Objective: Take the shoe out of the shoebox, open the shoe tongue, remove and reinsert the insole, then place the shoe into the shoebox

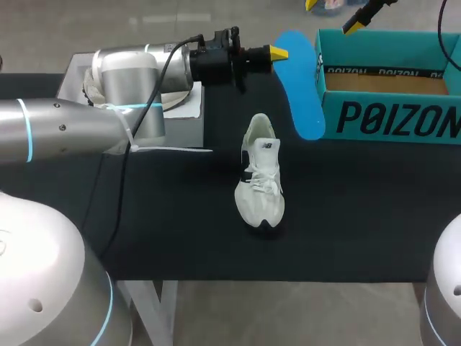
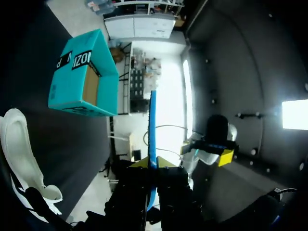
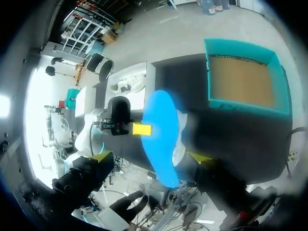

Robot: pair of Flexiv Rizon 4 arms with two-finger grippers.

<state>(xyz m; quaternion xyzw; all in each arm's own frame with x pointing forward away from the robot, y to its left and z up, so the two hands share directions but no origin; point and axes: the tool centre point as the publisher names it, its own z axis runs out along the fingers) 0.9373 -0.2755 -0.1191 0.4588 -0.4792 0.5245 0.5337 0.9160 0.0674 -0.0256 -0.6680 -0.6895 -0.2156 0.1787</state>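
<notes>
In the head view, the left arm (image 1: 108,94) reaches over the black surface (image 1: 360,216) with its left jaws closed on the edge of a blue insole (image 1: 302,90). The insole is held in the air beside the teal shoebox (image 1: 392,119). The white shoe (image 1: 259,176) stands on the surface near the middle, and the right jaws hang spread and empty above the box's far side. In the left wrist view, the insole (image 2: 152,120) is edge-on, pinched between both yellow tips, with the shoe (image 2: 19,149) beside them and the shoebox (image 2: 82,77) ahead. In the right wrist view, the right jaws stand wide open holding nothing, above the insole (image 3: 161,134) and the open shoebox (image 3: 245,79).
</notes>
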